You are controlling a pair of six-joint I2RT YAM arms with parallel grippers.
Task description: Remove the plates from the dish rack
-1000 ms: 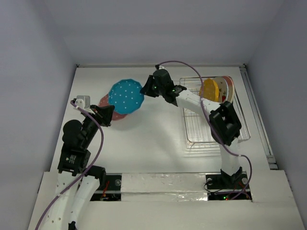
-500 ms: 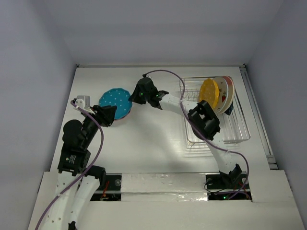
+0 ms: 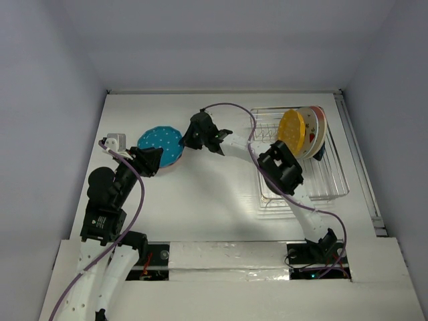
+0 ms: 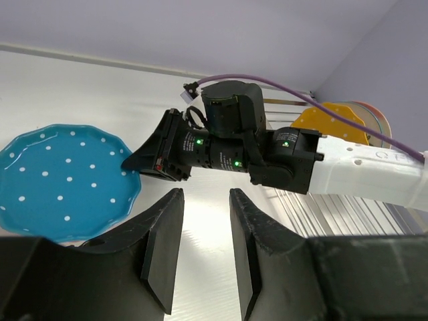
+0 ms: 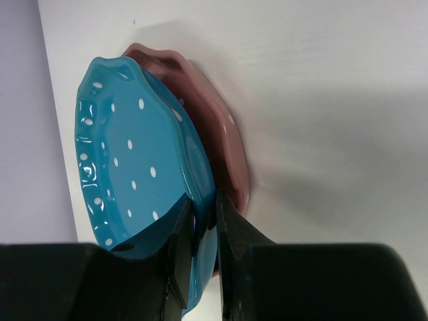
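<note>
Hovering above the bench point(image 3: 214, 200), the left end effector point(image 4: 204, 199) has its fingers apart with nothing between them. Just ahead of it and to its left, the teal dotted plate point(image 4: 63, 180) lies over the red dotted plate point(image 5: 217, 127). Cannot tell if it is fully seated. The right end effector point(image 5: 200, 208) is clamped on the teal dotted plate's rim, on the edge nearest its wrist, one finger above and one below. Well behind that end effector, back along its arm to the right, stands the dish rack point(image 3: 336, 182). At the rack's far end the orange scalloped plate point(image 3: 292, 132) stands on edge. The other plates point(image 3: 313, 128) are packed just behind it, too overlapped to sort.
</note>
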